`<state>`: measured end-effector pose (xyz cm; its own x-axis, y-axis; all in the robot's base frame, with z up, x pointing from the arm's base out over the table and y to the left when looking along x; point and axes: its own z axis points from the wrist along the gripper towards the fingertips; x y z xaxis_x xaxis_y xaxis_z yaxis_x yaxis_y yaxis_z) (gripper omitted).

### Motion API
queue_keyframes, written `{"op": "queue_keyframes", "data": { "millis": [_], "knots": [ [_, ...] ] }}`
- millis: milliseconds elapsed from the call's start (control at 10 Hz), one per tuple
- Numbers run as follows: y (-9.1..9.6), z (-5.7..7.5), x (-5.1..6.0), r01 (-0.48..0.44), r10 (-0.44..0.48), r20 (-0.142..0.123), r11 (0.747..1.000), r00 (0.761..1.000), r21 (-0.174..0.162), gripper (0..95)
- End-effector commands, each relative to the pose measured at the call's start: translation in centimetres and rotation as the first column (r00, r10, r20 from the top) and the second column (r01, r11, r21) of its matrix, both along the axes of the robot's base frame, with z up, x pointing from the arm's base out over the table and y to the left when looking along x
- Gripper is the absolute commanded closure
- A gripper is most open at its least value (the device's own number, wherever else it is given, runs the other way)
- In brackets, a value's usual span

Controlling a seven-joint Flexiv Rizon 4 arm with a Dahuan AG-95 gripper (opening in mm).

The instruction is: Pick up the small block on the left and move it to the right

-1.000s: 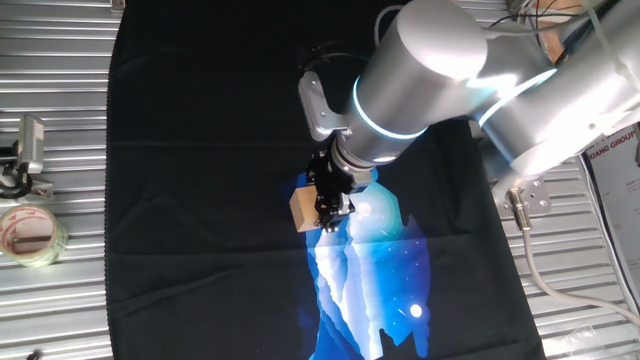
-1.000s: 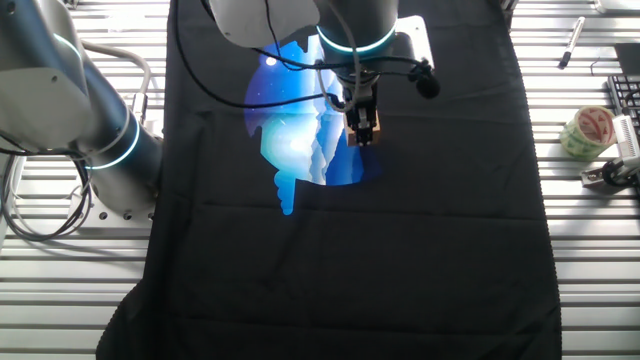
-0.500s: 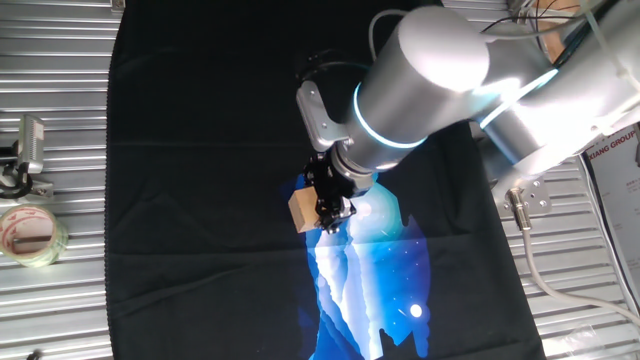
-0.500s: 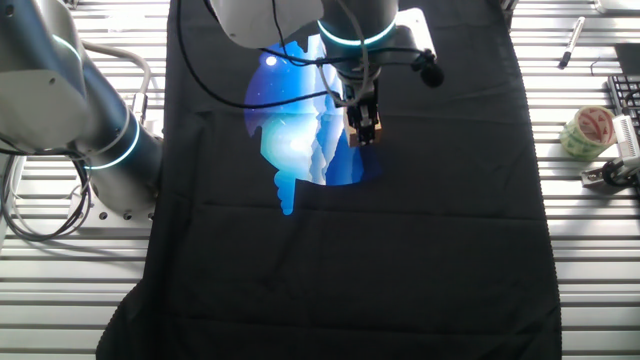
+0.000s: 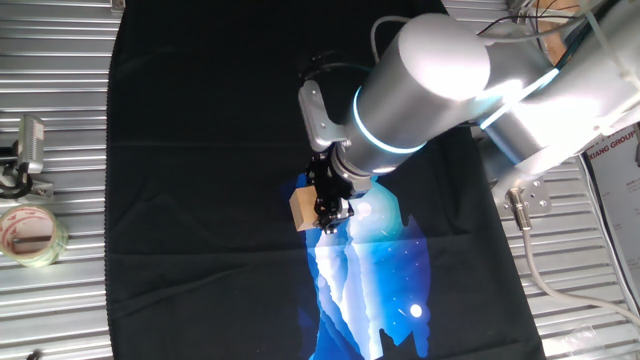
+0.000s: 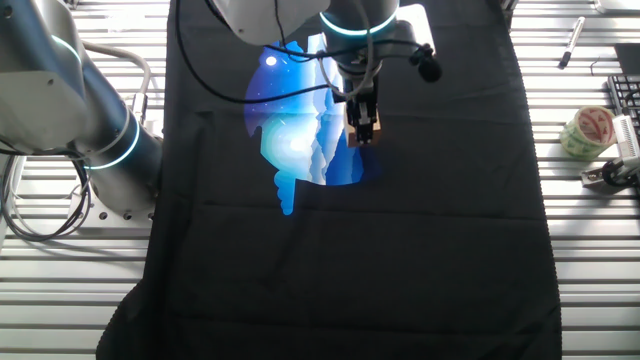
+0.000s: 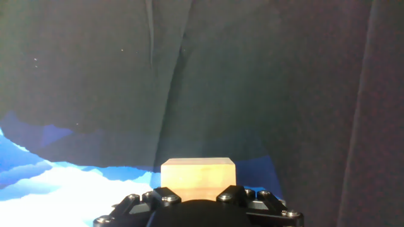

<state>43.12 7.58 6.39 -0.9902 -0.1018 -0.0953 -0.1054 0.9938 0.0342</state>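
Note:
The small block [image 5: 301, 210] is a light-tan wooden cube held between my gripper's [image 5: 322, 212] fingers, over the upper left edge of the blue print on the black cloth. In the other fixed view the block [image 6: 363, 131] shows just below the gripper [image 6: 362, 124], at the print's right edge. In the hand view the block [image 7: 198, 178] fills the lower middle, right in front of the gripper [image 7: 197, 203] body, with dark cloth beyond it. The gripper is shut on the block. The fingertips are hidden by the block and the hand.
A black cloth [image 5: 200, 120] with a blue and white print [image 5: 370, 270] covers the slatted metal table. A roll of clear tape [image 5: 30, 235] and a metal clamp [image 5: 25, 155] lie off the cloth at the left. A pen [image 6: 568, 45] lies at the other view's top right.
The gripper has not moved, and the block is where it was. The block stays in the gripper's grip throughout.

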Motion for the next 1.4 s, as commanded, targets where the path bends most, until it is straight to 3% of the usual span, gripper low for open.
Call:
{"op": "queue_keyframes", "data": {
  "millis": [100,600,800,1000,1400],
  "knots": [
    [0.1,0.0,0.0,-0.009,0.009,-0.005,1.0,1.0,-0.003,95.0],
    [0.2,-0.2,-0.3,0.035,-0.035,-0.002,0.999,0.999,0.001,95.0],
    [0.5,-0.9,-0.8,0.091,-0.091,0.018,0.996,0.996,0.023,95.0],
    [0.8,-1.2,-1.0,0.126,-0.127,0.015,0.991,0.992,0.038,95.0],
    [1.3,-1.3,-1.2,0.132,-0.133,0.011,0.991,0.991,0.021,95.0]
  ]
}}
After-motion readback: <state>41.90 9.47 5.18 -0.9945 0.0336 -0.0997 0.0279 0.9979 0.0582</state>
